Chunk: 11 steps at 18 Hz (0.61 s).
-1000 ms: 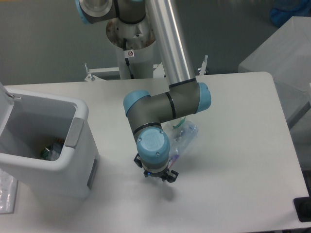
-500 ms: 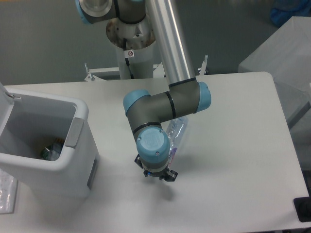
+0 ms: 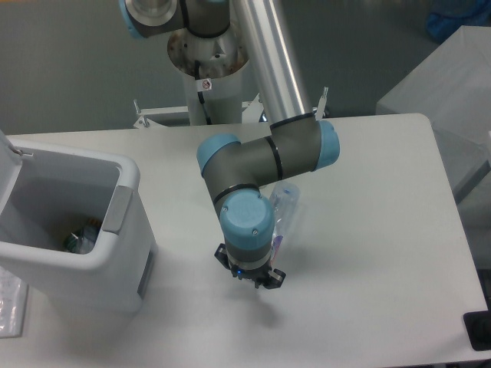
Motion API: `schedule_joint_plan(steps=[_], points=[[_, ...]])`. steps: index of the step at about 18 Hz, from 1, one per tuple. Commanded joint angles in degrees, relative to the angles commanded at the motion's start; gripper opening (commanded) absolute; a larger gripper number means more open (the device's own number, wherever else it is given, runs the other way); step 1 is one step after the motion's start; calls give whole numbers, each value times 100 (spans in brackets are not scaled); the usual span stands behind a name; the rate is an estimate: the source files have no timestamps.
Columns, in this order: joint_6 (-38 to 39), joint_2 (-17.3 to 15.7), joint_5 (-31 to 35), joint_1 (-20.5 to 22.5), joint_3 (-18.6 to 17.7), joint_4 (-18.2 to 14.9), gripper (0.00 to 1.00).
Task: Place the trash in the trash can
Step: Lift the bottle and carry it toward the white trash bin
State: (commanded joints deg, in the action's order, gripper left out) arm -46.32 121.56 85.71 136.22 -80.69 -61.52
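Observation:
The trash I can make out is a clear crushed bottle (image 3: 283,208) with a blue-purple label, standing tilted against the right side of the arm's wrist. Its lower end runs down to my gripper (image 3: 252,276), which points down over the table's middle. The wrist largely hides the fingers, which look shut on the bottle. The white trash can (image 3: 132,230) stands at the left with its lid swung open. Some trash with a green bit (image 3: 80,240) lies at its bottom. The gripper is well to the right of the can.
The arm's base (image 3: 207,73) rises behind the table's far edge. A grey box (image 3: 449,84) stands off the table at the right. A black object (image 3: 479,331) sits at the front right corner, and a clear plastic item (image 3: 9,307) lies at the front left.
The bottle went from lying spread on the table to a narrow, tilted pose beside the wrist. The gripper has risen slightly.

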Motion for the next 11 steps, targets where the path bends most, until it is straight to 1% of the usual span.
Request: schedule_joint_plan(steps=[4,6,8,11], points=[[0,-264,-712,308,159,0,18],[26,-475,-1300,554,211,26,18],[70,-554,-1731,677,369,35,18],[79,-730,-1996,756,475,44,18]])
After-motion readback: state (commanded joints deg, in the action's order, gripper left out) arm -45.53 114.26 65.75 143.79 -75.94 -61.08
